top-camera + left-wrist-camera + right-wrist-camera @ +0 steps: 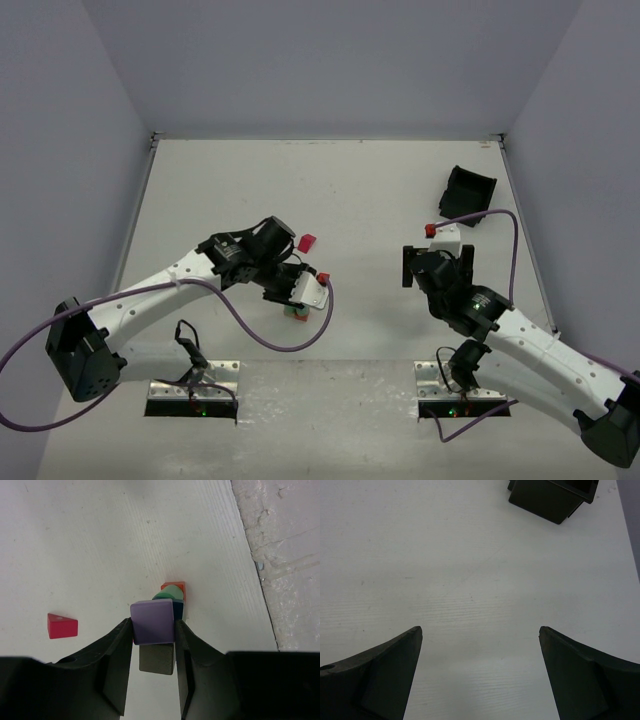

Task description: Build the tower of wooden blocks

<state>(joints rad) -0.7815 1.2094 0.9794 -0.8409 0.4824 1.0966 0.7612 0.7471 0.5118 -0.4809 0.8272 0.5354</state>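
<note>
My left gripper (153, 630) is shut on a purple block (152, 621) and holds it right over the tower (172, 594). From above the tower shows a red-orange block lowest, then a green one and a blue edge. In the top view the tower (295, 313) is mostly hidden under the left gripper (305, 292), near the table's front edge. A loose red wedge block (62, 626) lies behind the tower in the top view (307, 241). My right gripper (480, 630) is open and empty above bare table.
A black plastic bin (468, 193) lies at the back right and shows at the top of the right wrist view (552, 497). The right arm (460, 295) sits right of centre. A rough worn strip (285, 555) borders the table beside the tower.
</note>
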